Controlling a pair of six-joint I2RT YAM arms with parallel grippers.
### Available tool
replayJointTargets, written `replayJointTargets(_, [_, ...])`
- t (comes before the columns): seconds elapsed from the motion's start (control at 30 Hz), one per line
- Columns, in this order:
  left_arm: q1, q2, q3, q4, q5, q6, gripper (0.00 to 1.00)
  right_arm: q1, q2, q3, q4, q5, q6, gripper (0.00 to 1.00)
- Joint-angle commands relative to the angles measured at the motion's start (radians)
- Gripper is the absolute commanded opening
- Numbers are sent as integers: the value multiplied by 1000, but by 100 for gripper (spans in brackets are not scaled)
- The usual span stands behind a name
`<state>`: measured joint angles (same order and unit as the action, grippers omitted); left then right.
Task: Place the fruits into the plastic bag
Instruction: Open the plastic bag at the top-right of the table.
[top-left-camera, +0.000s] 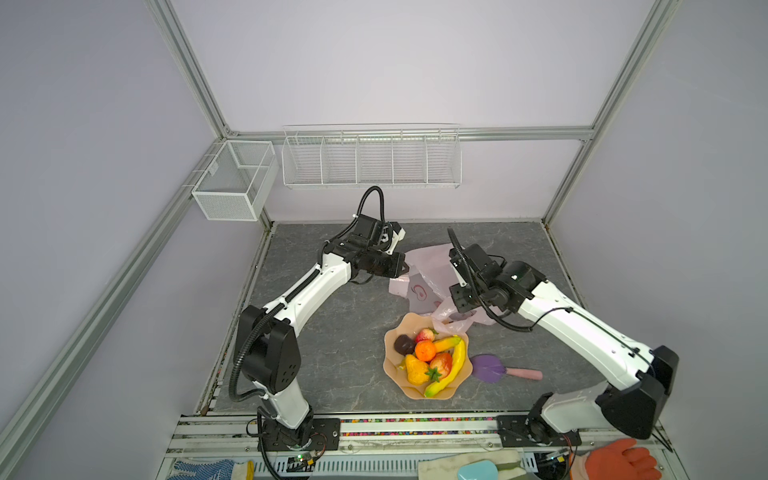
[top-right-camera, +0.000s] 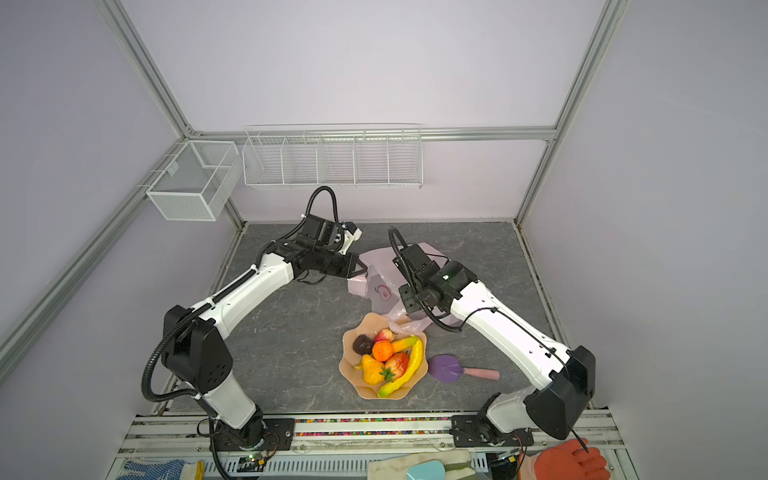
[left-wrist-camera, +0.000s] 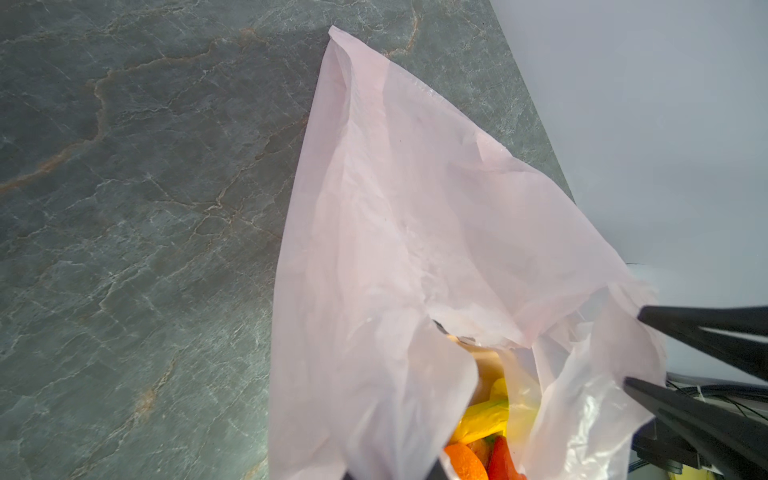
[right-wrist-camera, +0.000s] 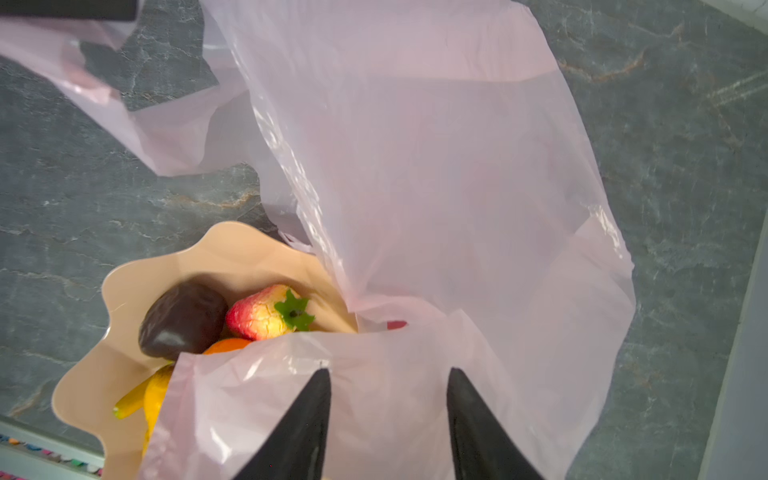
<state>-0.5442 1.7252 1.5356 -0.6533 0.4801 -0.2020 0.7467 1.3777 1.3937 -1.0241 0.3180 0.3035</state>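
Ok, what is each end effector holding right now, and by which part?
Left end effector is shut on the plastic bag, at an edge by its mouth. Right end effector is over the bag's film, jaws apart, gripping nothing.

I get bright, even light with soft shadows, glare on the bag (right-wrist-camera: 436, 187), and wide-angle stretch at the edges.

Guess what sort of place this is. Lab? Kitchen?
Probably a robotics lab test cell, not a kitchen: an aluminium frame with blank walls encloses the table, the left arm and right arm are bolted to a rail at its front, and the fruits in the bowl look like toys.
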Motion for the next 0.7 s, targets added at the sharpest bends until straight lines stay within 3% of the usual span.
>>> replayJointTargets(0.0, [2, 22, 62, 7, 8, -7, 0, -9, -72, -31, -81, 13, 70, 42])
replayJointTargets(0.07, [3, 27, 77, 10, 11, -13, 0, -24, -106, -54, -96, 16, 110, 35])
replayJointTargets(0.17, [2, 35, 92, 25, 31, -25, 0, -59, -158, -106, -94, -15, 182, 34])
replayJointTargets(0.2, [3, 35, 93, 30, 39, -26, 0, -71, -172, -116, -92, -19, 215, 38])
replayJointTargets(0.23, [2, 34, 94, 37, 48, -27, 0, -84, -188, -126, -88, -26, 256, 48])
replayJointTargets(0.27, [3, 30, 92, 41, 55, -25, 0, -101, -206, -131, -77, -42, 296, 68])
replayJointTargets(0.3, [3, 28, 91, 41, 58, -24, 0, -115, -224, -133, -66, -55, 340, 80])
replayJointTargets(0.37, [2, 24, 84, 39, 61, -19, 0, -138, -257, -139, -27, -95, 423, 89])
replayJointTargets(0.47, [2, 17, 70, 39, 70, -14, 0, -151, -297, -169, 57, -153, 558, 98])
replayJointTargets(0.67, [1, 4, 54, 40, 72, -7, 0, -154, -269, -234, 147, -222, 747, 97])
